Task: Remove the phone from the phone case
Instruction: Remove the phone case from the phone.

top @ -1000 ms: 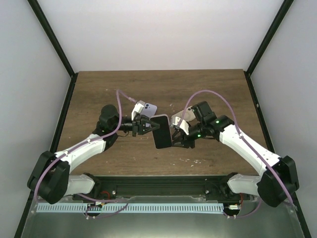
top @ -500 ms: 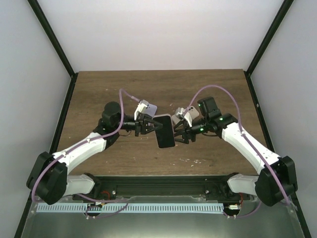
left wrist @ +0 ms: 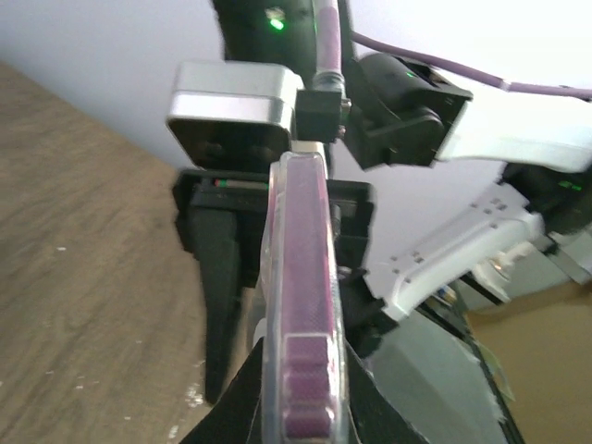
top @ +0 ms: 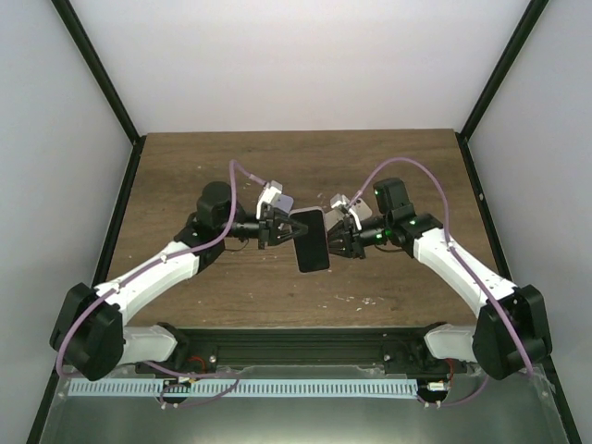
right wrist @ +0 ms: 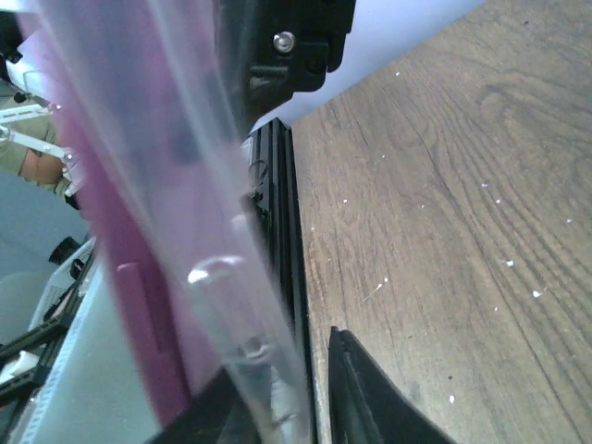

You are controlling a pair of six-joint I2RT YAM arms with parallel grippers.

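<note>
The purple phone in its clear case [top: 312, 240] hangs above the table's middle, dark screen up. My left gripper [top: 281, 228] is shut on its left edge. In the left wrist view the phone [left wrist: 303, 277] stands edge-on between my left gripper's [left wrist: 301, 412] black fingers. My right gripper [top: 339, 240] straddles the phone's right edge. In the right wrist view the clear case [right wrist: 199, 231] lies against one side of my right gripper [right wrist: 287, 412], and the other finger [right wrist: 361, 402] stands a small gap away, so it is open.
The brown wooden table [top: 185, 176] lies under both arms, with black frame posts at its sides. A black rail [top: 296, 347] runs along the near edge between the arm bases. Purple cables loop above both wrists.
The left gripper has carried the phone a little farther from the bases. The right gripper has swung in and now straddles the phone's right edge.
</note>
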